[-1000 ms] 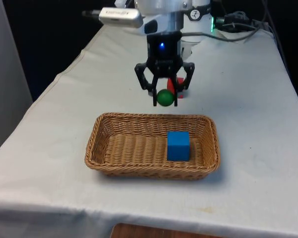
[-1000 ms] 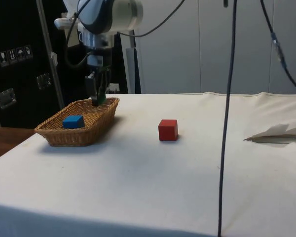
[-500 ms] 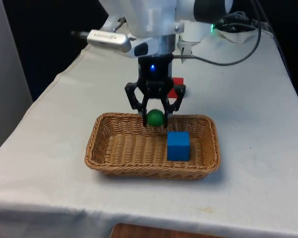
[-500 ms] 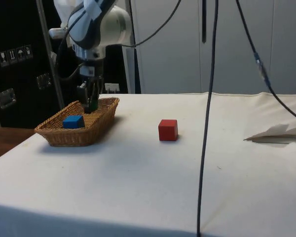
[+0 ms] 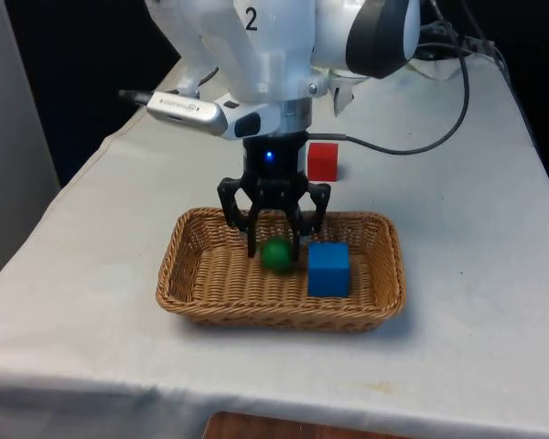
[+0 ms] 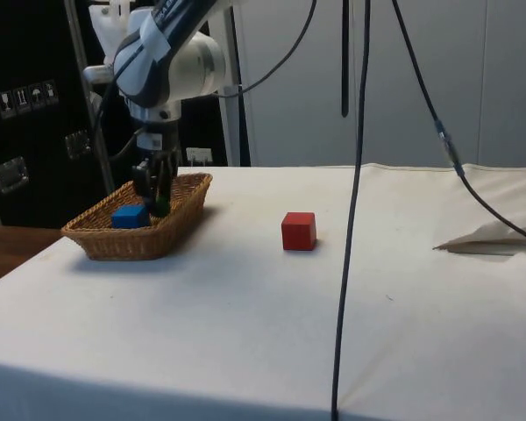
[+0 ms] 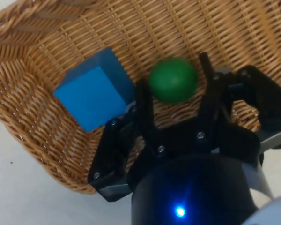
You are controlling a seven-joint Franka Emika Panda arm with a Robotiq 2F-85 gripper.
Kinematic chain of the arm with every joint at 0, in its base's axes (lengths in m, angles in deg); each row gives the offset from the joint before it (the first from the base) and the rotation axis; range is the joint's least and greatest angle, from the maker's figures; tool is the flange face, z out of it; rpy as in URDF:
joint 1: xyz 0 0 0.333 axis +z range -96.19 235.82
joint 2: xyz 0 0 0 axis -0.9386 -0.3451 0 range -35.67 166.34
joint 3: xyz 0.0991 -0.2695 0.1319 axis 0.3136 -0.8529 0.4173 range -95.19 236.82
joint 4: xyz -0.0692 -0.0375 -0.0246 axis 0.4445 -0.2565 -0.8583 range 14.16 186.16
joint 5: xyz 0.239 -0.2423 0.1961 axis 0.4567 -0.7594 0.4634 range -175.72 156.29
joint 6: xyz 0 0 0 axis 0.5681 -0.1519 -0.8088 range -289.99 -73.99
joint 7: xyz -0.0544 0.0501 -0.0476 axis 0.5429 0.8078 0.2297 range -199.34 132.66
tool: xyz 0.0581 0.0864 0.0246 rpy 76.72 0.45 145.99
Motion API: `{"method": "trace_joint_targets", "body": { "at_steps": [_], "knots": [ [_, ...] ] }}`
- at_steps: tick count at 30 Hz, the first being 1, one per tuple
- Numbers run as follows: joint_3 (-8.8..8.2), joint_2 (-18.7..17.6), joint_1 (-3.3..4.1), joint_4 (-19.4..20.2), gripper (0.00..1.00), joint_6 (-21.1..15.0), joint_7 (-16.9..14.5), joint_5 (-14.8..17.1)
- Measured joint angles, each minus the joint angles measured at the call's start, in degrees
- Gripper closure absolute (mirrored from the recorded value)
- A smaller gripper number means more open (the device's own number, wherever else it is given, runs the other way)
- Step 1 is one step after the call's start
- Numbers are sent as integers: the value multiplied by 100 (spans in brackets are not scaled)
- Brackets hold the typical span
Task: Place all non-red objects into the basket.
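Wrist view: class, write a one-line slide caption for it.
Open claw above a green ball lying beside a blue cube in the wicker basket.

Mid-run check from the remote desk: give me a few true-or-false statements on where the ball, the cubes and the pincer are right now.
1. The green ball is inside the woven wicker basket. True.
2. The blue cube sits on the white cloth outside the basket. False: it is in the basket, beside the ball.
3. The red cube stands on the cloth, apart from the basket. True.
4. The black pincer is over the red cube. False: it is down in the basket at the ball.
5. The ball rests on top of the blue cube. False: it lies next to it.
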Motion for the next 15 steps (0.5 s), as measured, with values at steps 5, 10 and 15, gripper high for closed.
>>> {"method": "trace_joint_targets", "body": {
  "at_steps": [5, 10, 15],
  "knots": [
    [0, -69, -17, -74, 37, 0, 6, 0],
    [0, -74, -17, -86, 0, 0, 6, 0],
    [0, -74, -17, -86, 0, 0, 6, 0]
  ]
}}
